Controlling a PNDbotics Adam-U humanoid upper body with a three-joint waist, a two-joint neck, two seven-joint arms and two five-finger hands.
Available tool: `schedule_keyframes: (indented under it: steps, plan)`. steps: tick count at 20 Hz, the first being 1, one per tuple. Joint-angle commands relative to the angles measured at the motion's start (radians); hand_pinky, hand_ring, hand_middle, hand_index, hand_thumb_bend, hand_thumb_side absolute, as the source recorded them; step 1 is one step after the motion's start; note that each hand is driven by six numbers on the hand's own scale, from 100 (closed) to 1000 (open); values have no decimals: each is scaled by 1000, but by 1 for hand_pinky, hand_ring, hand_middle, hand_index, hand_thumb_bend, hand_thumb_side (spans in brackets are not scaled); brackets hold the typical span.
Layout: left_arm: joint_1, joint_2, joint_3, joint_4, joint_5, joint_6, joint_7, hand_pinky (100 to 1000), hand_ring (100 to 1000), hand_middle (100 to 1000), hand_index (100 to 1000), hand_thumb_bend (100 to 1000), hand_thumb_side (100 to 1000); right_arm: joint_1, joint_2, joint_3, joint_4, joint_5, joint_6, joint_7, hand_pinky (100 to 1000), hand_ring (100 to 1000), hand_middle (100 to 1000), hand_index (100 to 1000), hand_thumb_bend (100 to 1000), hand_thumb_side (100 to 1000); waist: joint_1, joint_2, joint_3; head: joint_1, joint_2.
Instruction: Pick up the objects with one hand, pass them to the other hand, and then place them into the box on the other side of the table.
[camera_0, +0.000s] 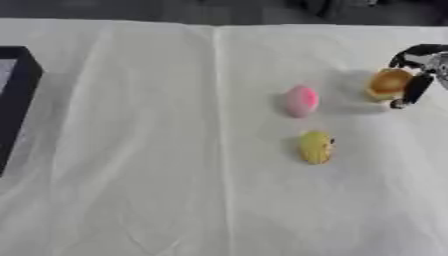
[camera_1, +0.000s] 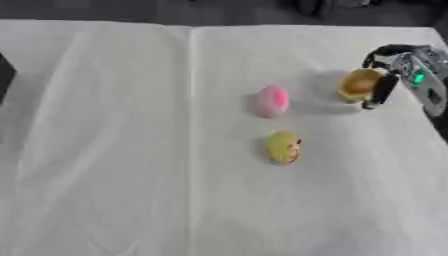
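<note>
White cloth covers the desk (camera_0: 131, 175). At the right edge, the robot's right hand (camera_1: 411, 67) has its fingers (camera_1: 381, 92) curled around an orange-brown rounded object (camera_1: 359, 84). A pink object (camera_1: 271, 101) lies near the middle, a yellow one (camera_1: 283, 147) just below it. A dark box (camera_0: 19, 95) sits at the far left.

No readable text, label, brand, number or sign anywhere. Small round pink object (camera_0: 301, 100), yellow oval object (camera_0: 316, 147), orange-brown rounded object (camera_0: 388, 84), white cloth-covered table (camera_0: 157, 150), dark box (camera_0: 17, 95): all show no legible marking.
</note>
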Motion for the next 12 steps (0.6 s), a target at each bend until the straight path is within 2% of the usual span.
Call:
schedule_keyframes:
  steps: [1, 10, 12]
  plan:
    - [-8, 13, 2, -18, -7, 0, -3, 924, 734, 833, 917, 360, 847, -19, -27, -17, 11, 27, 7, -26, 887, 884, 847, 905, 484, 102, 1, -14, 1, -4, -14]
    - [-12, 12, -1, -18, -12, 3, -5, 924, 733, 833, 917, 356, 851, -42, -18, -12, 20, 33, 3, -7, 887, 877, 834, 886, 440, 100, -10, 0, 8, -9, -21]
    - [-11, 12, 0, -18, -14, 4, -4, 924, 733, 833, 915, 353, 851, -44, -16, -12, 24, 29, -1, -2, 884, 863, 791, 819, 410, 100, -11, 2, 10, -10, -19]
